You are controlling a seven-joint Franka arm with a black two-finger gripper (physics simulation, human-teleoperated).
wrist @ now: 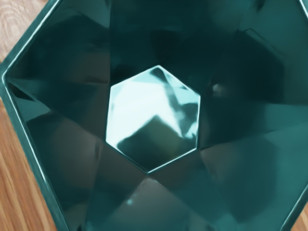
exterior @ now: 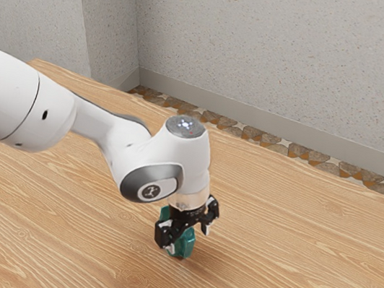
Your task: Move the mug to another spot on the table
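Black against the pale wood, the claw (exterior: 183, 235) points straight down at the table (exterior: 293, 240), right on top of the mug (exterior: 183, 246). The claw's black parts stand on both sides of the mug's upper part, but the pictures do not show whether it is clamped on the mug or merely around it.

A small dark mark sits on the grey round cap (exterior: 151, 186) at the side of the last big joint. It is too small to read.

The arm (exterior: 99, 128) is white and comes in from the exterior view's left. Its thick forward link runs low and nearly level over the table. It ends in a bend, and from there the hand drops vertically. A round, shiny cap (exterior: 186, 125) tops that bend, directly above the claw.

The mug is dark teal green. It stands upright in the near middle of the table, with its base at the wood and a soft shadow beside it. In the wrist view the camera looks straight down into the mug (wrist: 72, 125). Its inside is faceted, with flat glossy panels sloping down to a pale six-sided bottom (wrist: 153, 118), and wood grain of the table (wrist: 14, 187) shows beyond the rim.

A grey speckled wall (exterior: 287, 49) rises behind the table.
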